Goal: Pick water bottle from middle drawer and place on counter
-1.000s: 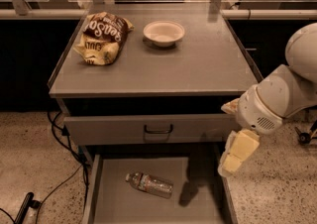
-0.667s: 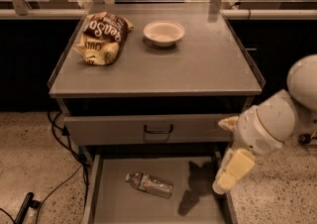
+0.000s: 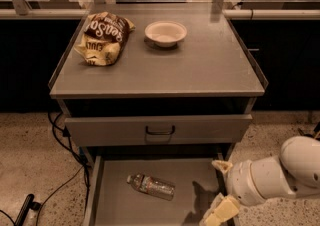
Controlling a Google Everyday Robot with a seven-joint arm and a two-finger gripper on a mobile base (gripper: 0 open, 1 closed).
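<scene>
The water bottle [image 3: 151,187], clear with a white cap and a dark band, lies on its side on the floor of the open middle drawer [image 3: 115,205], cap toward the left. The gripper [image 3: 218,214] hangs at the drawer's right edge near the bottom of the view, to the right of the bottle and apart from it. Its white arm [image 3: 272,175] comes in from the right. The grey counter [image 3: 200,67] sits above.
A brown snack bag [image 3: 104,36] and a white bowl [image 3: 165,33] lie on the counter's far half. The upper drawer front with a dark handle [image 3: 160,131] is closed. Black cables [image 3: 60,135] trail on the speckled floor at left.
The arm and gripper have moved down, now low beside the drawer's right wall. The bottle has not moved.
</scene>
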